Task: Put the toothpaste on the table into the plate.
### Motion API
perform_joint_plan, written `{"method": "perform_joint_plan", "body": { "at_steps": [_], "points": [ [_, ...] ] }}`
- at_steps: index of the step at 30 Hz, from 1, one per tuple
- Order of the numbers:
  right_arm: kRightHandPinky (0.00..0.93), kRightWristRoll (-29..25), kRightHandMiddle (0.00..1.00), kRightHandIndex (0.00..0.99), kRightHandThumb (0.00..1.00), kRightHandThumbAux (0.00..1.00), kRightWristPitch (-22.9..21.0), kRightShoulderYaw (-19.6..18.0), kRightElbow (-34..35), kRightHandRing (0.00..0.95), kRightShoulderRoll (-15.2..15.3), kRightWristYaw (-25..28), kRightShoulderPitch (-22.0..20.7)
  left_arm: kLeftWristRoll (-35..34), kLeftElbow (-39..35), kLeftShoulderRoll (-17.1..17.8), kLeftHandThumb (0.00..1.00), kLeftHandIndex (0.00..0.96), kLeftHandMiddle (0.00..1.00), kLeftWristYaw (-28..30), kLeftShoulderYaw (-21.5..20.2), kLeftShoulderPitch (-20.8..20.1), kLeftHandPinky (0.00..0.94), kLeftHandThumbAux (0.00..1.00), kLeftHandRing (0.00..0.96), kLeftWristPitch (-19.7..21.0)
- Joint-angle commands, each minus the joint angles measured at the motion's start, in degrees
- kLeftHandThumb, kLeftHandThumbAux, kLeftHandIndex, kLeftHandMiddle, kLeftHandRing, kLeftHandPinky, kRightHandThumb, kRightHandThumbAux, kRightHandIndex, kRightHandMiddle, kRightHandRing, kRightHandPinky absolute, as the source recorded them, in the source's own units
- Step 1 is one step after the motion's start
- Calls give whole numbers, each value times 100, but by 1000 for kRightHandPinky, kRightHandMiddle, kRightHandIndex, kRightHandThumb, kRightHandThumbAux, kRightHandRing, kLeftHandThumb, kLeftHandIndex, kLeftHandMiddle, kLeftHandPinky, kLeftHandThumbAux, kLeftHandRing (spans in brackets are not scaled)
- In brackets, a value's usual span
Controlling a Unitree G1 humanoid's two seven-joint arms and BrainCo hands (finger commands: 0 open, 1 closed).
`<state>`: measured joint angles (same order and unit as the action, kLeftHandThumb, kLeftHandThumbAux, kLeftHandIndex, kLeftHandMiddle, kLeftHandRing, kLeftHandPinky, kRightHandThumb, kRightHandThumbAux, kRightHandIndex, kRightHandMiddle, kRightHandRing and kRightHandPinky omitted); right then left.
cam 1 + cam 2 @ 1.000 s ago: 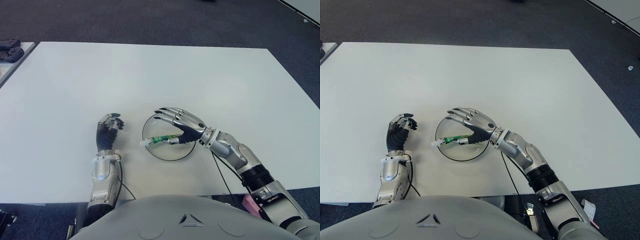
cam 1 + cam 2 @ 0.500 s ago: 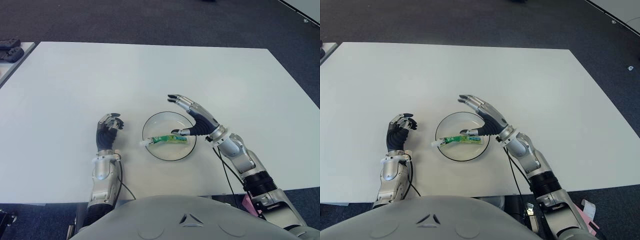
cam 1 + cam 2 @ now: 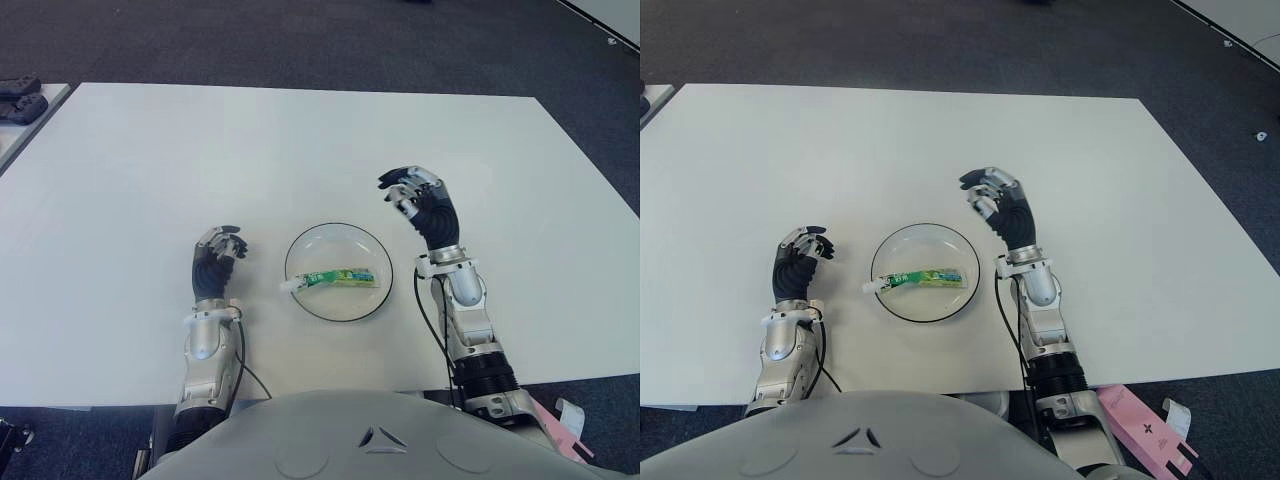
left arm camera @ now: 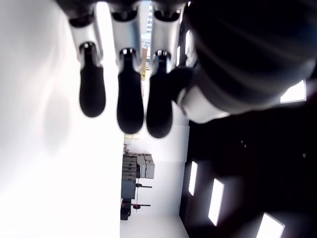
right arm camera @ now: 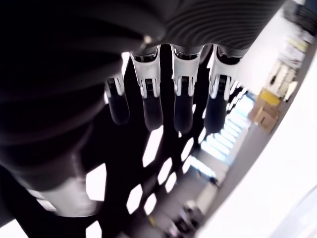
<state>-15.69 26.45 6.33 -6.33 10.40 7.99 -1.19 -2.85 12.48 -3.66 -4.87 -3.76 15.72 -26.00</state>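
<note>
A green and white toothpaste tube (image 3: 340, 277) lies flat inside the round white plate (image 3: 340, 245), its cap end poking over the plate's left rim. My right hand (image 3: 415, 195) is raised just right of the plate and apart from it. Its fingers (image 5: 151, 106) are curled and hold nothing. My left hand (image 3: 218, 250) shows left of the plate, upright, its fingers (image 4: 130, 106) curled and holding nothing.
The white table (image 3: 300, 150) stretches wide beyond the plate. Dark objects (image 3: 20, 100) sit on a neighbouring surface at the far left. A pink item (image 3: 1145, 430) lies on the floor by the table's near right edge.
My right hand let go of the toothpaste in the plate, then pulled back to the right and rose, curling its fingers. The tube stays in the plate. The left hand has not moved.
</note>
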Motion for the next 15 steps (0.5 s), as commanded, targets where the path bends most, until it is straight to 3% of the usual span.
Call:
{"method": "perform_joint_plan", "body": {
  "at_steps": [1,8,15],
  "points": [
    [537,-1347,507,426,698,726,-931,-638,119,508,-596,-126,358,29,232,-2,695,436,597,40,-11,5,577,719,583,98],
    [577,-1623,556,431,705,724,-1508,-1186,138,559,-782,-270,483,-3,304,-4,698,436,596,48,-36,-45,576,718,590,65],
    [597,-1632,584,432,706,725,-1763,-1639,-208,586,-991,-377,307,-5,251,-2,700,437,604,40,-52,-43,583,719,593,109]
  ]
}}
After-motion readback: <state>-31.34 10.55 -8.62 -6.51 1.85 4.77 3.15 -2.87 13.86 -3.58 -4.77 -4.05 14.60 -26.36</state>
